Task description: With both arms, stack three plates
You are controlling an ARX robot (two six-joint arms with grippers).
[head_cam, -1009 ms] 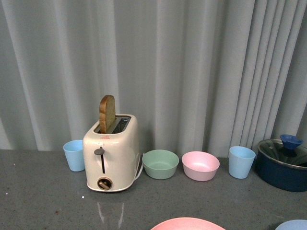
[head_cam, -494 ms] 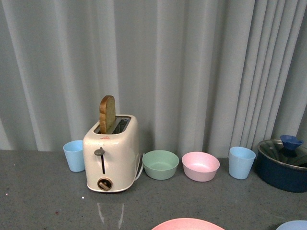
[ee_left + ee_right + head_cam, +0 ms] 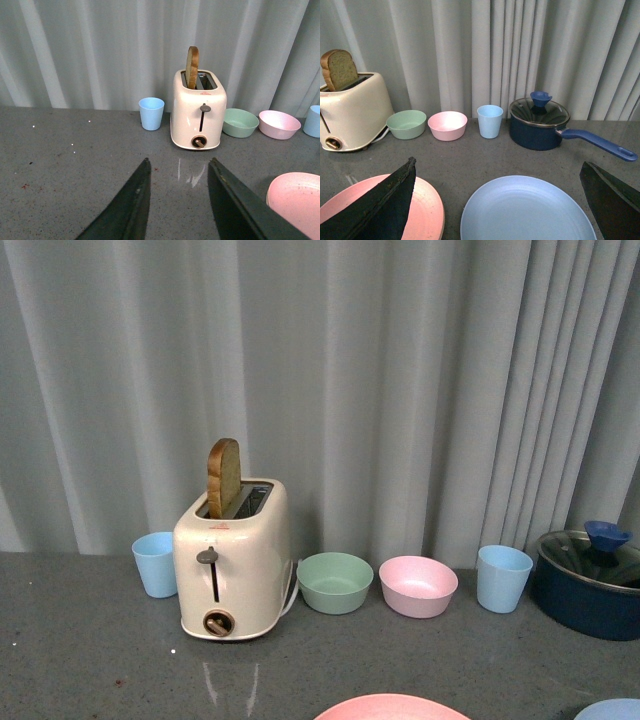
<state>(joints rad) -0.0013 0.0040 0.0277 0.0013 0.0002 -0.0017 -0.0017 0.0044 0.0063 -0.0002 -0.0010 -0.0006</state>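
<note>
Left tool point(image 3: 179, 165) partly open before toaster point(image 3: 196, 117), its tiny red label point(image 3: 218, 526) unreadable; right tool point(image 3: 497, 165) wide apart over blue plate point(image 3: 527, 212).

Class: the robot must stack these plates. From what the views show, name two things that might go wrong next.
First, the right gripper, fingers open, frames the light blue plate, and one finger hides part of the pink plate beside it; descending might knock that plate. Second, the pot handle lies near the light blue plate; a lift might clip it.
</note>
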